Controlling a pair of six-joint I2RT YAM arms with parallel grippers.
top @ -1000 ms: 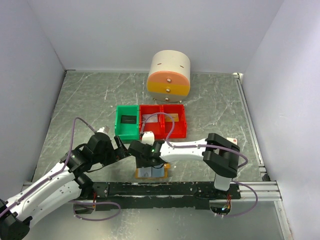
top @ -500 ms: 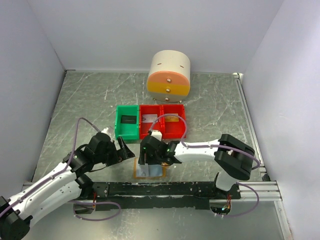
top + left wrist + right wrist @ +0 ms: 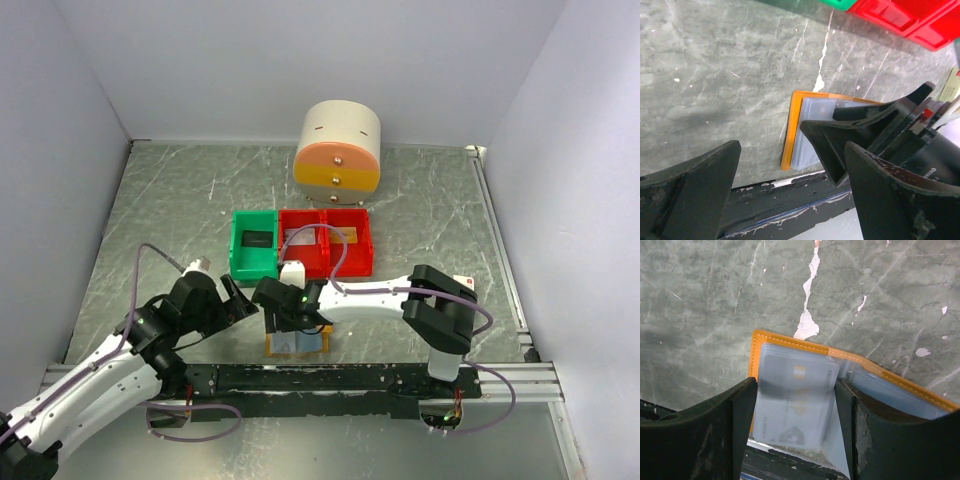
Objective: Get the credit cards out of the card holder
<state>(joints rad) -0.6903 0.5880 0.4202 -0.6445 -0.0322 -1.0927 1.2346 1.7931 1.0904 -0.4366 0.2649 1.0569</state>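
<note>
Nearest, just beyond the black rail (image 3: 330, 378), one card holder (image 3: 300, 344) lies open and flat on the table (image 3: 180, 200), pale-blue pockets facing up. One grey-silver credit card (image 3: 797, 402) sits in the pocket under the right arm's fingers; it is the only card confirmed in the holder.

The right gripper (image 3: 795, 382) is down over the holder. Its jaws stand about a card's breadth apart, one finger (image 3: 730, 430) along each side of that card. Whether they pinch it or merely flank it cannot be told.

The left gripper (image 3: 243, 298), just left of the holder, has its jaws spread wide and holds nothing.

Farther back, three bins stand in a row — one green bin (image 3: 252, 268) and two red bins (image 3: 355, 268) — each with a small flat item inside (too small to identify).

Farthest, by the back wall, stands one round cream-and-orange drawer unit (image 3: 338, 150).
</note>
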